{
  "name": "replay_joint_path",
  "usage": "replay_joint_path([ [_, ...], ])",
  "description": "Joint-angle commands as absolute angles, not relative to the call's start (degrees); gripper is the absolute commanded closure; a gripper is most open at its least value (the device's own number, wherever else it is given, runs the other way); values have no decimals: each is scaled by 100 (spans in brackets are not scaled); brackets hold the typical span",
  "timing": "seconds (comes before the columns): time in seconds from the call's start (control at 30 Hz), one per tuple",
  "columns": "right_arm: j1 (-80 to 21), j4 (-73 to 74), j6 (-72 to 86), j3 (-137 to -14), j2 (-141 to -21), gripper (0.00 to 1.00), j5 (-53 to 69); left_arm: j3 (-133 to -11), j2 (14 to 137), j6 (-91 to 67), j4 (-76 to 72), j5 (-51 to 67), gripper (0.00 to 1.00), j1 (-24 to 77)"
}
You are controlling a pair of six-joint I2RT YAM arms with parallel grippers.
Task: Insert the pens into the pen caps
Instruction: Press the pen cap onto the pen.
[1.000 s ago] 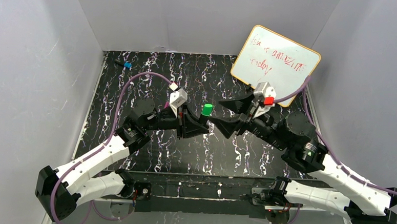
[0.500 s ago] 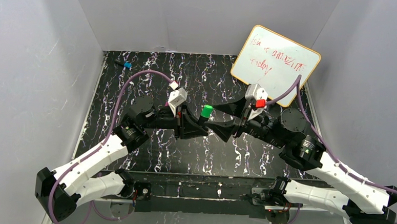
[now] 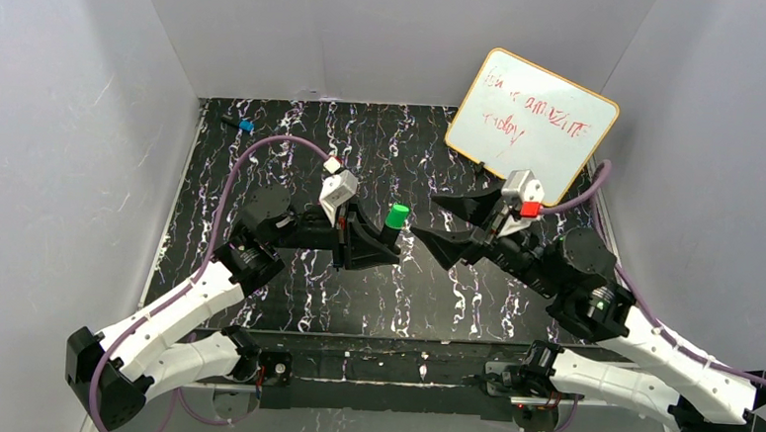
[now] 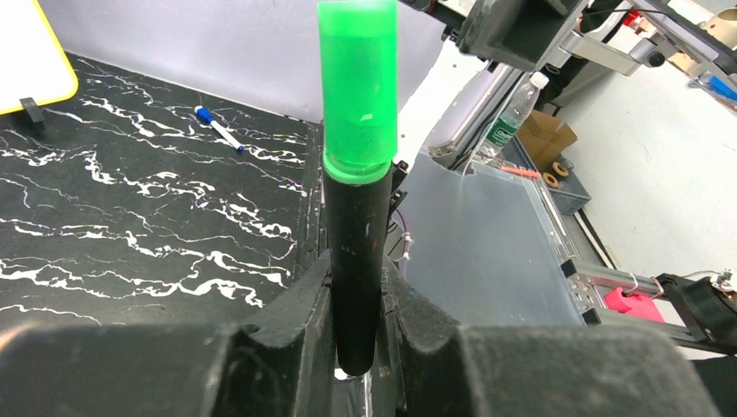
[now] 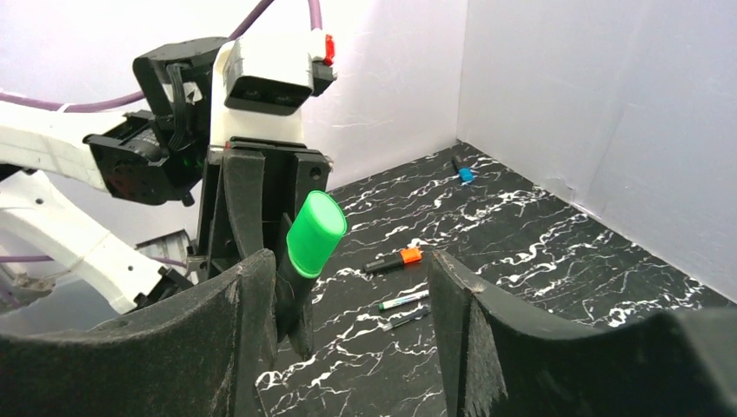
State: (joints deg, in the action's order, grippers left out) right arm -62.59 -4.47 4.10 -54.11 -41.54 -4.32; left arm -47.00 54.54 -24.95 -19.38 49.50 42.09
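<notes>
The black marbled table [image 3: 263, 170] lies under both pincers. A whiteboard [image 3: 533, 120] with red scrawl leans against the back wall, beyond the right pincer [image 3: 426, 218].

The right pincer gapes wide, with nothing between its fingers [image 5: 235, 347]. Its tips face the left pincer [image 3: 383, 238], near it but not touching.

The left pincer is clamped tight on a black marker [image 4: 356, 261]. It grips the lower barrel, so the marker stands up out of the jaws. A green cap [image 4: 358, 87] sits on the marker's top end, above the left pincer's fingers. From the right wrist this cap [image 5: 315, 233] shows straight ahead of the right pincer's opening, just past the fingertips.

On the table beyond the right pincer's tips, below the left arm, lies an orange-tipped marker [image 5: 393, 260]. Two slim pens [image 5: 404, 301] lie just nearer the pincer than that, one pale and one dark, almost side by side.

A white pen [image 4: 217, 129] with a blue end lies on the table ahead of the left pincer, close to the table's edge.

A blue cap [image 3: 246, 126] rests far behind the left pincer, near the back left corner.
</notes>
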Motion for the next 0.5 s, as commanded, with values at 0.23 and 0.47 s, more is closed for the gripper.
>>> replay_joint_path([
  [0.23,-6091,-257,659,-6107,-4937,29,804,-4995,5317,-2607,-2181,5322,100,4196],
  [0.47,-5301,-630,1250,-5980,-4855,29,1841,-5026,5221,-2577,-2099,5361,100,4197],
])
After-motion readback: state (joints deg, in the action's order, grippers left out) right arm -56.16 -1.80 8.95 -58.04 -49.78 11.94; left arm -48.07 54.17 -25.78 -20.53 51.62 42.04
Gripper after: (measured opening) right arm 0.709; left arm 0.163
